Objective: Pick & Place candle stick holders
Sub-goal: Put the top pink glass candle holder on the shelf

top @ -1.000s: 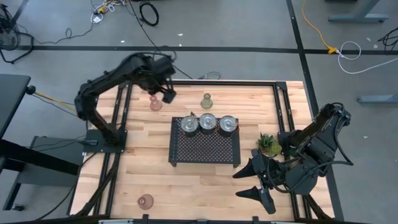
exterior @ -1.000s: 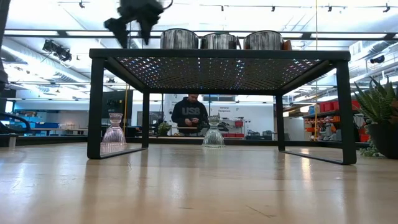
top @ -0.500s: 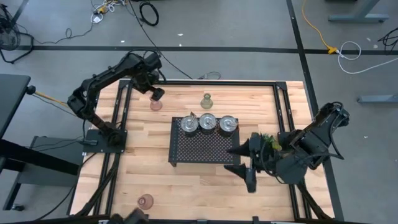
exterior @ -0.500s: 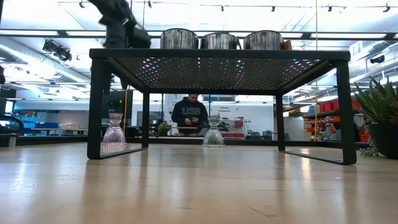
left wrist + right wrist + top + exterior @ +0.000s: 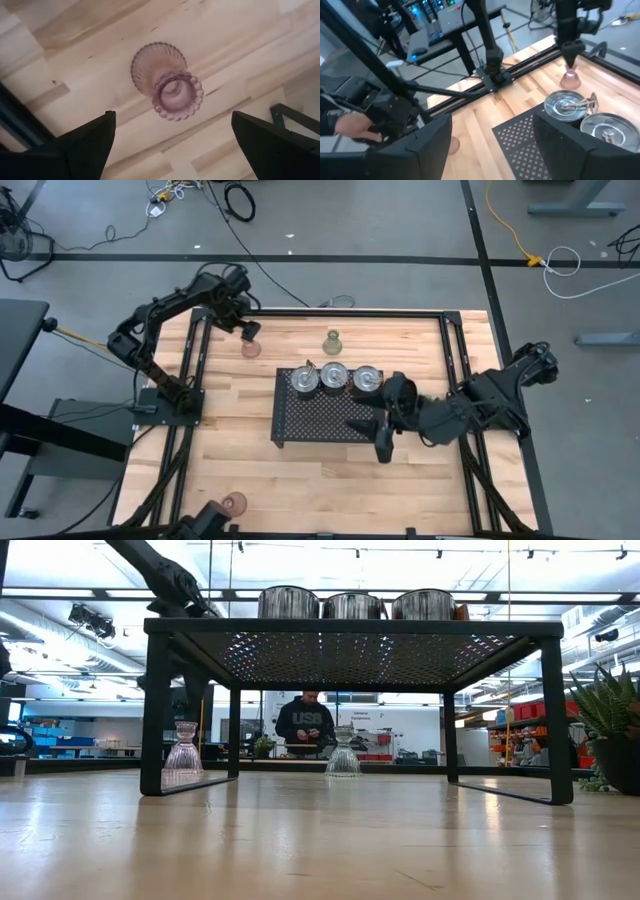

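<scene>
Three silver dish-shaped holders [image 5: 305, 378], [image 5: 334, 376], [image 5: 367, 379] stand on the far part of the black perforated tray [image 5: 325, 420]. A pink glass holder [image 5: 250, 349] stands on its base on the table, far left of the tray. It also shows in the left wrist view [image 5: 167, 80]. My left gripper [image 5: 250, 331] is open just above it, one finger on either side [image 5: 172, 116], touching nothing. The olive-green holder [image 5: 333, 340] stands beyond the tray. A second pink holder [image 5: 234, 503] stands near the front edge. My right gripper [image 5: 372, 437] is open and empty over the tray's near right corner.
The spiky green plant [image 5: 610, 730] stands right of the tray, mostly hidden under my right arm in the high view. A person's hand [image 5: 350, 125] and a dark shape [image 5: 215, 520] are at the table's near left edge. Another person [image 5: 305, 725] stands far behind.
My right gripper has swung from the table's near right corner toward the far side, to the tray's near right corner, staying open. My left gripper has gone a little toward the table's left edge and down over the far pink holder. No holder has moved.
</scene>
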Robot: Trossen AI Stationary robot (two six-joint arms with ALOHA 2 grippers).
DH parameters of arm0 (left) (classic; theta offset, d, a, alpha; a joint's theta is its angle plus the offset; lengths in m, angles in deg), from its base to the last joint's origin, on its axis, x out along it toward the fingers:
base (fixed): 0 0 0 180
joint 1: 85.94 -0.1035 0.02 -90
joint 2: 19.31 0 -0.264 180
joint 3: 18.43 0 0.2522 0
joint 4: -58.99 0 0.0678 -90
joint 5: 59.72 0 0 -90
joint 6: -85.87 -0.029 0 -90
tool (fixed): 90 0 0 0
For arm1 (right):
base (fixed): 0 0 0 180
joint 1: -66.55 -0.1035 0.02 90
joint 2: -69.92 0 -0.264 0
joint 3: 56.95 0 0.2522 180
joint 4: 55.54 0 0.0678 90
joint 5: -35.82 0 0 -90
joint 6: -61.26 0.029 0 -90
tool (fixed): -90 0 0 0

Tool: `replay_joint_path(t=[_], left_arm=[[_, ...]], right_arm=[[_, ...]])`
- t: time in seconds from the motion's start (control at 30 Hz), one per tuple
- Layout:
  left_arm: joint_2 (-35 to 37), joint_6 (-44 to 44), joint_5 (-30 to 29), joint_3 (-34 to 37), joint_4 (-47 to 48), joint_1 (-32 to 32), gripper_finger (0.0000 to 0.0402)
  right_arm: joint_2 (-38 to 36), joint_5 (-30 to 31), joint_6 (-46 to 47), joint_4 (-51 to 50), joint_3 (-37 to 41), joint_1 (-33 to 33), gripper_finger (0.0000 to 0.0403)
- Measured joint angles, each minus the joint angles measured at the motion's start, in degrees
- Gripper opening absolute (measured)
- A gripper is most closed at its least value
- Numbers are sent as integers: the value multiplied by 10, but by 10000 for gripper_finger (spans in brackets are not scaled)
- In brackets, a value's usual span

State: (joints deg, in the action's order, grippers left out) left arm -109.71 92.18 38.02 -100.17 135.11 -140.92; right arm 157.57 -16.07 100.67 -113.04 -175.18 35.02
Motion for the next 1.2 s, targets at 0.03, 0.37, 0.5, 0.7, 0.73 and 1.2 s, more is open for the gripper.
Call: replay_joint_path(t=[0.03,0.37,0.5,0.7,0.73,1.2], left_arm=[[-1,0,0,0,-5,1,399],[-3,-12,1,0,-21,23,399],[-3,7,-4,0,-32,24,399],[-6,9,-50,0,-30,25,394],[-8,14,-50,0,-30,25,392],[-34,22,-61,0,-36,37,358]], right_arm=[[0,-12,-5,0,0,5,274],[0,-47,-28,-1,0,26,274],[0,-47,-28,0,0,25,274],[0,-46,-24,0,0,25,274],[0,-46,-24,0,0,26,274],[0,-41,-13,0,0,27,274]])
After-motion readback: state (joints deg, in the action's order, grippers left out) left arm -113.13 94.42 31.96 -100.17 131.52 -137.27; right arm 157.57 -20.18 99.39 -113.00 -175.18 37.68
